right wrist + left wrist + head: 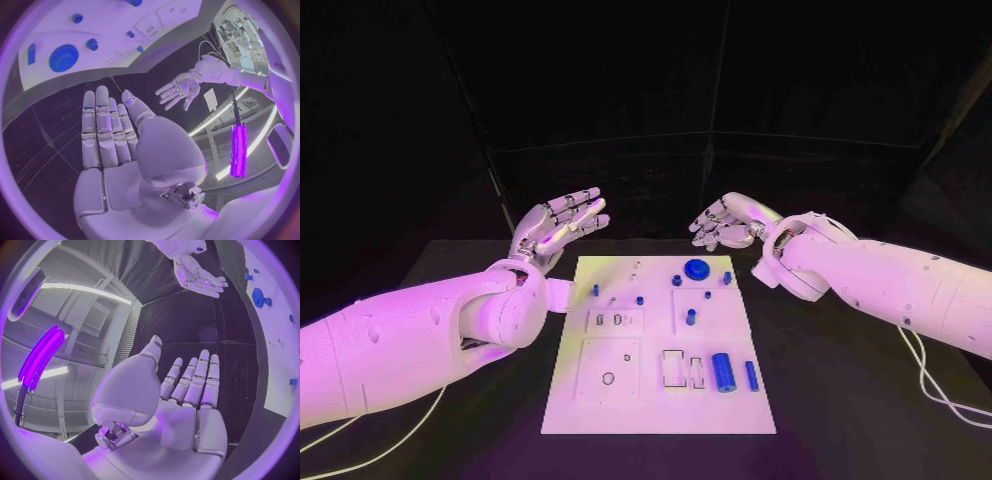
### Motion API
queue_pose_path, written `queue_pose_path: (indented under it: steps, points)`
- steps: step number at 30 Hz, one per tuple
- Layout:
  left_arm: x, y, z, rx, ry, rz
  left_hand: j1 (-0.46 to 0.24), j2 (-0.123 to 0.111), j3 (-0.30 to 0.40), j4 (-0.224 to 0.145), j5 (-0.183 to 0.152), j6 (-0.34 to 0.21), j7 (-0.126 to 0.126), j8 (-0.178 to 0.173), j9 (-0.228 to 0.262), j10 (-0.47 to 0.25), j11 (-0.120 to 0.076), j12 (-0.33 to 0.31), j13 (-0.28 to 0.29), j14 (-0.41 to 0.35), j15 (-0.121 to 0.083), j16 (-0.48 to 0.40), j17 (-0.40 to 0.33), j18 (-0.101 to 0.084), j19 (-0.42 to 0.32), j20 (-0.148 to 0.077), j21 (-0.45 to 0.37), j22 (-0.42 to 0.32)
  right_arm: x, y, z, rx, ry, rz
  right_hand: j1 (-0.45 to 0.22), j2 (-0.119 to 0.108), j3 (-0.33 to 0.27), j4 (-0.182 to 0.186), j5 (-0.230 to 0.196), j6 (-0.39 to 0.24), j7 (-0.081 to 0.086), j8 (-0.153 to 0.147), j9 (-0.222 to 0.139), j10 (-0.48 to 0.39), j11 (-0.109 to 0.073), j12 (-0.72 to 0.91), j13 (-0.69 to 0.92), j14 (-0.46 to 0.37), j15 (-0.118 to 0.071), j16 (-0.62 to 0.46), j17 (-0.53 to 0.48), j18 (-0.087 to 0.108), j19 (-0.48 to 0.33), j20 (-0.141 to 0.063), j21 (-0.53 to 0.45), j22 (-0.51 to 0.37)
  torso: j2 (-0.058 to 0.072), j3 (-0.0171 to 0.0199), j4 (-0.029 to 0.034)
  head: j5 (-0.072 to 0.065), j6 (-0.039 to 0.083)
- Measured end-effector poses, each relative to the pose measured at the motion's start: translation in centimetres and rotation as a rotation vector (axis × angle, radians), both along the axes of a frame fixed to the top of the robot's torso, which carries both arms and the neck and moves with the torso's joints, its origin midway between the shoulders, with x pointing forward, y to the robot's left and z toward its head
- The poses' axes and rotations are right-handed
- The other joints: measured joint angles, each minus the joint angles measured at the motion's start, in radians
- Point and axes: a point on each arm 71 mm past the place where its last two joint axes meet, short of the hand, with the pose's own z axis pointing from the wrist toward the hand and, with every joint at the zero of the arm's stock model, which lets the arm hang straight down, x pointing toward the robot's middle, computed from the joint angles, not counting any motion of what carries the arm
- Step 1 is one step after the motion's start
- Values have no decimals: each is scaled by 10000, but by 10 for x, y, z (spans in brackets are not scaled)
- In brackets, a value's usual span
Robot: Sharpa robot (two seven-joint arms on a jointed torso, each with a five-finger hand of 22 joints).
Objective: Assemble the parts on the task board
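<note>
The white task board (589, 400) lies in the middle of the black table. On it sit a blue round gear (697, 267), several small blue pegs (689, 317) and a blue cylinder (723, 371) beside a thin blue bar (751, 376). My left hand (560, 225) hovers above the board's far left corner, fingers spread, holding nothing. My right hand (730, 222) hangs above the far right corner, fingers loosely apart and empty. The left wrist view has my left palm (181, 405) flat, the right hand (197, 275) beyond it. The right wrist view has my right hand (109, 135), the gear (64, 57) and the left hand (178, 90).
Bare black table (862, 370) flanks the board on both sides. White cables (935, 385) trail over the table at the right edge and another at the left front (387, 430). Dark backdrop panels stand behind the table.
</note>
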Motion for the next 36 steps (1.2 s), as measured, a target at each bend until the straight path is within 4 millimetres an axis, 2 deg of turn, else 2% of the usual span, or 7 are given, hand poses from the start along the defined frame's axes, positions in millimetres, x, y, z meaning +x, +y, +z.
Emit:
queue_pose_path:
  steps: [6,8,11,17,22,26,36]
  points:
    - [-11,-7,4,-141,-25,-449,151,62,-27,-27,0,0,0,0,0,14,-14,0,-1,62,10,-40,-36,1,0,0,-19,-61,0,12,0,-1592,-554,221,-136,-211,26,-26,345,538,-236,0,16,632,-289,-114,14,1017,-333,880,600,-2,590,-439,1004,544,292,-65,7,-3,97]
    - [-14,-10,5,-182,-29,-576,151,62,2,-56,0,0,0,0,-1,14,-14,0,-1,61,10,-54,-42,0,-57,-9,-56,-88,0,17,-1,-2102,-726,319,-328,-404,137,-42,372,720,-338,-215,3,738,-395,-396,7,1436,-506,2005,1383,-1,1046,-712,2066,1160,387,-85,11,14,105]
    - [-18,-11,6,-226,-26,-696,151,62,2,-56,0,0,0,0,-1,13,-14,0,-1,61,10,-69,-49,0,-135,-23,-97,-101,-1,23,-1,-2703,-923,446,-443,-519,173,-53,185,735,-355,-350,0,743,-411,-464,5,1512,-582,3120,2072,-2,1258,-828,2786,1563,509,-107,18,23,109]
    - [-23,-14,8,-298,-13,-878,151,62,2,-56,0,0,0,0,-1,13,-14,0,-2,61,10,-69,-48,1,-134,-24,-97,-100,-3,34,-3,-3607,-1164,686,-553,-629,264,-37,78,659,-356,-349,0,426,-376,-464,5,1512,-582,5234,3808,-3,1294,-796,3478,1962,716,-127,38,8,131]
    - [-26,-18,9,-348,-3,-1013,151,62,2,-56,-1,0,0,0,-1,13,-14,0,-2,61,10,-69,-48,0,-135,-24,-97,-100,-3,42,-3,-4038,-1206,822,-635,-653,340,-28,70,547,-361,-349,0,318,-341,-464,13,1546,-547,7774,6559,-3,1359,-730,4132,2332,832,-132,39,-20,149]
    - [-26,-19,9,-356,5,-1054,151,62,2,-56,-1,0,0,0,-20,13,-13,-43,-3,61,10,-108,-73,0,-134,-24,-97,-107,-3,47,-4,-4248,-1167,922,-674,-614,408,-12,34,471,-398,-349,1,245,-339,-464,17,1546,-547,9099,8037,-2,1366,-723,4531,2561,892,-134,39,-42,154]
    - [-27,-21,9,-376,20,-1123,151,62,2,-55,-1,-1,0,0,-19,13,-13,-44,-4,60,10,-109,-74,0,-134,-24,-96,-110,-1,55,-8,-4867,-861,1028,-713,-653,483,11,-4,355,-374,-349,1,82,-318,-464,16,1546,-547,9963,9007,-2,1366,-723,4866,2763,981,-140,44,-36,152]
